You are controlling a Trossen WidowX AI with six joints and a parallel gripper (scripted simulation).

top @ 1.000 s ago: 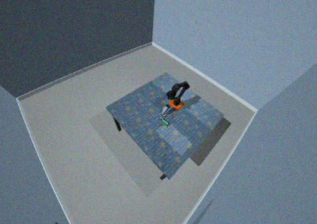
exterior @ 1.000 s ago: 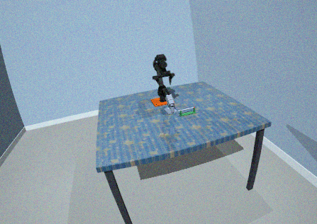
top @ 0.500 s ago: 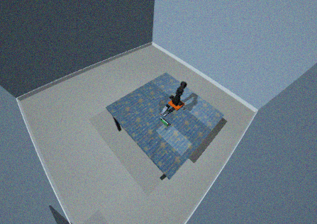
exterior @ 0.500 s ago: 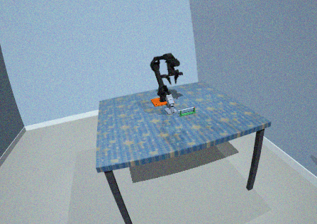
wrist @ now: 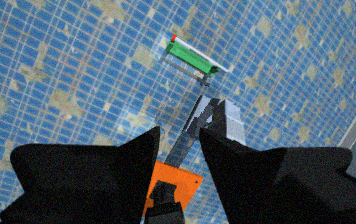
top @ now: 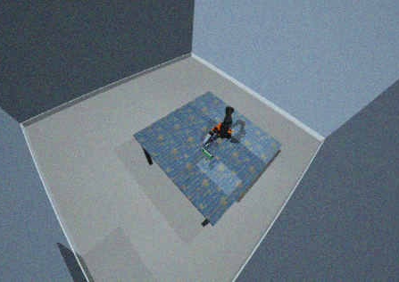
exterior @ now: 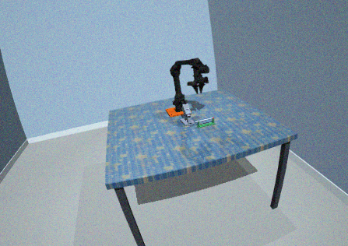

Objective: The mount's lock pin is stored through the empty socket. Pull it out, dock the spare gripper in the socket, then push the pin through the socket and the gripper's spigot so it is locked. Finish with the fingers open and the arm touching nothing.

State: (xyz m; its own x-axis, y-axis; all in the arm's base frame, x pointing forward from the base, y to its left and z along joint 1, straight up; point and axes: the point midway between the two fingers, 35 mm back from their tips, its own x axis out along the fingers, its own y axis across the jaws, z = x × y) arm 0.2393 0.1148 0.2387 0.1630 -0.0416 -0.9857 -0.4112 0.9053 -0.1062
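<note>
My gripper (wrist: 180, 131) (exterior: 198, 93) is partly open and empty. It hangs high, pointing down, well above the table. A light grey device with dark parts (exterior: 187, 112) (wrist: 233, 119) stands on the table beyond the arm's base; I cannot tell socket and spare gripper apart in it. A green stand (top: 207, 153) (exterior: 206, 125) (wrist: 192, 60) is on the table beside it. A thin white rod (exterior: 205, 120) (wrist: 174, 38) with a red end runs along the top of the stand. The rod does not pass through a socket.
The arm's orange base plate (exterior: 174, 112) (wrist: 189, 183) lies close behind the grey device. The blue patterned table (top: 179, 156) (exterior: 149, 145) carries everything, and its edges are well away from these things.
</note>
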